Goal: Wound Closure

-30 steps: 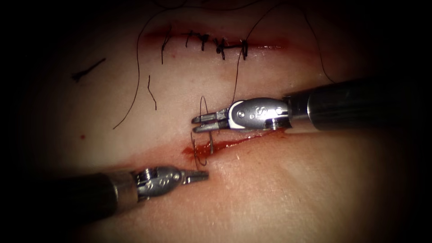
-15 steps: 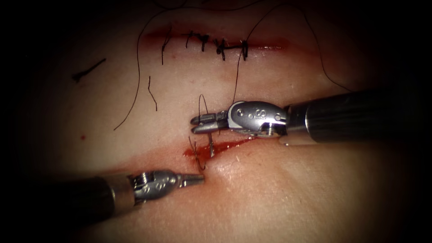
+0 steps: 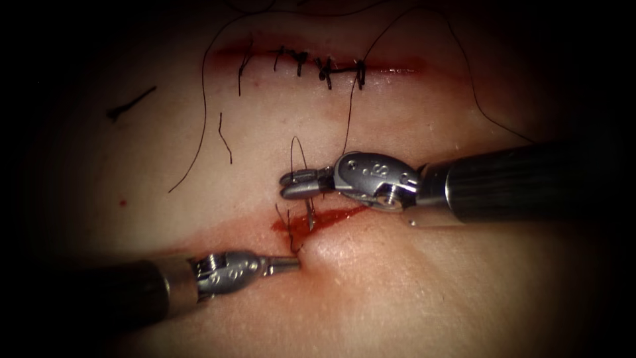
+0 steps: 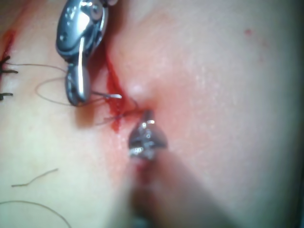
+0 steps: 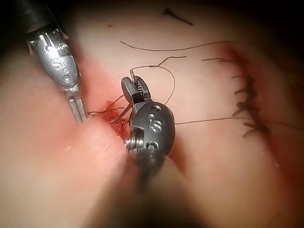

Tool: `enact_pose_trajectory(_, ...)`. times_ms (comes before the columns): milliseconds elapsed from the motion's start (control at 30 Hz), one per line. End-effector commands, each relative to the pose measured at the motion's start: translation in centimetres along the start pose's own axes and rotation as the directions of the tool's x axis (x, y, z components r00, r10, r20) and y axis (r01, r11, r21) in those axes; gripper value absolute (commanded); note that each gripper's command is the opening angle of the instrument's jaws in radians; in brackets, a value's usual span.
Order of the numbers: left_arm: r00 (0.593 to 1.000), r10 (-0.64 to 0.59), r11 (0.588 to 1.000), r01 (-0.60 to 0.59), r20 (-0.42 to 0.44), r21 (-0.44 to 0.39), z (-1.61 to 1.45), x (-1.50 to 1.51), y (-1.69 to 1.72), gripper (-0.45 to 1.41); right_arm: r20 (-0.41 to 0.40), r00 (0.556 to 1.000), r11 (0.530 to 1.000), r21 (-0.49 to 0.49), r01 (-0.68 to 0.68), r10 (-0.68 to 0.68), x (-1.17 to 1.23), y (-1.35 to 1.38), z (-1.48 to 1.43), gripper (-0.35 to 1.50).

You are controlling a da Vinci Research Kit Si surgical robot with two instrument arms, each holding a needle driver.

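The tissue (image 3: 411,292) fills your field, pale and glistening, with two cuts across it: the far one already laced with dark stitches (image 3: 324,66), the near cut (image 3: 318,220) open and wet with red fluid (image 3: 291,225). Your right gripper (image 3: 291,185) comes in from the right, lying almost level just on the far side of that near cut, jaws clamped together on the needle (image 3: 309,213). You have it by the upper part of its curve, and the shaft runs nearly straight down from the jaws, long axis across the cut, its lower end going into the red fluid in the cut; whether the point is in the tissue there you cannot tell. Your left gripper (image 3: 291,263) reaches in from the lower left, jaws together, tip pressed into the near lip of the cut so the tissue dimples and bulges beside it; it holds nothing. The thread (image 3: 348,119) climbs from your right gripper up to the stitched cut, with a small loop standing just above the jaws. A cut end of thread (image 3: 129,104) lies well off to the left.
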Motion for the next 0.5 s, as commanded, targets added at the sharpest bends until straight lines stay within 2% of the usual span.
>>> enact_pose_trajectory(33, 1.000, -0.002, 1.000, 0.002, 0.000, -0.003, 0.10, -0.03, 0.02, -0.45, 0.004, 1.000, 1.000, 0.004, -0.015, 0.015, -0.05, -0.02, 0.08, -0.35)
enact_pose_trajectory(500, 1.000, 0.010, 1.000, -0.010, 0.001, 0.001, 0.16, -0.11, -0.05, -0.45, 0.025, 0.988, 0.988, 0.016, -0.152, 0.152, -0.05, -0.09, 0.08, -0.35)
